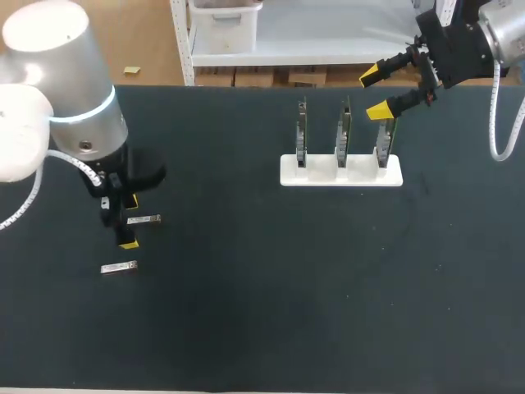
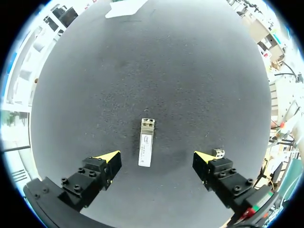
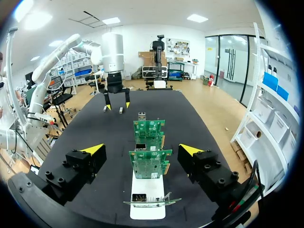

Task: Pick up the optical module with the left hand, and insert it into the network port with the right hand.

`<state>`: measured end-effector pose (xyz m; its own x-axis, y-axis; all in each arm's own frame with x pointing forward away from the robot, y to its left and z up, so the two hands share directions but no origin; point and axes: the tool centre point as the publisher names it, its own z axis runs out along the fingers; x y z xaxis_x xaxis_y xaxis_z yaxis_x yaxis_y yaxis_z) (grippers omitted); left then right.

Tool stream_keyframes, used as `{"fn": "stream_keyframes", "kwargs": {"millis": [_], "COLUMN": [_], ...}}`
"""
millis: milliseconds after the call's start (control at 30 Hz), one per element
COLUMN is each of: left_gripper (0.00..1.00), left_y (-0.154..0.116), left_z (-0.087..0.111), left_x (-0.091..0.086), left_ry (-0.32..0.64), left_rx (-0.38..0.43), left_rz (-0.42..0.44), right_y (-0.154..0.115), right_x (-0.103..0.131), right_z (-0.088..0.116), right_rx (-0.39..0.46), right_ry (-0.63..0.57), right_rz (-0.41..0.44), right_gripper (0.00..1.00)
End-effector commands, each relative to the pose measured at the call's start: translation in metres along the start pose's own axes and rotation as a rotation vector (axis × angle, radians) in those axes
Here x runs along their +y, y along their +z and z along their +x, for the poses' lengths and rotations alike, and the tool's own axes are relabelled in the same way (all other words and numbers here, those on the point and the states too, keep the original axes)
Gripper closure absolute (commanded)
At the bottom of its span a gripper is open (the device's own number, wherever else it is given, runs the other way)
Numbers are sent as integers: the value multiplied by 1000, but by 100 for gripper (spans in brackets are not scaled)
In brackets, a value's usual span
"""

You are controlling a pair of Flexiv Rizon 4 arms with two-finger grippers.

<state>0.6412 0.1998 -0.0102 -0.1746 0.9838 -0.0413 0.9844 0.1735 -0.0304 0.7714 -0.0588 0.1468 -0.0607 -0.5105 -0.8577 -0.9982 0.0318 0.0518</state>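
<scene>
At the left of the black table mat, the left gripper hangs low over the surface with its yellow-tipped fingers spread wide and nothing in their grasp. A slim silver metal optical module lies flat on the mat between those fingers, apart from both of them. A second silver module lies just beside the gripper, nearer the front edge; the small metal end next to one finger in the left wrist view is probably this one, though too little of it shows to be sure. Well to the right stands a white block stand that holds three green circuit boards upright in a row, each in its own slot. In the right wrist view, small metal port cages sit at the boards' edges. Over the far right end of the stand is the right gripper, raised off the table, its fingers wide apart and holding nothing, one yellow tip near the top of the rightmost board.
</scene>
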Motion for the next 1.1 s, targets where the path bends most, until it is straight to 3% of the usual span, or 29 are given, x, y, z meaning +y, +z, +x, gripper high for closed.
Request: {"fn": "stream_keyframes", "kwargs": {"millis": [33,1100], "left_gripper": [0,0], "left_y": [2,10], "left_z": [-2,-4], "left_x": [6,5], "left_ry": [-8,-14], "left_rx": [-13,28], "left_rz": [9,-31], "right_y": [0,0], "right_x": [1,1], "right_z": [0,0], "right_rx": [-1,-1], "right_ry": [-1,-1], "right_rz": [3,3], "right_gripper": [0,0]}}
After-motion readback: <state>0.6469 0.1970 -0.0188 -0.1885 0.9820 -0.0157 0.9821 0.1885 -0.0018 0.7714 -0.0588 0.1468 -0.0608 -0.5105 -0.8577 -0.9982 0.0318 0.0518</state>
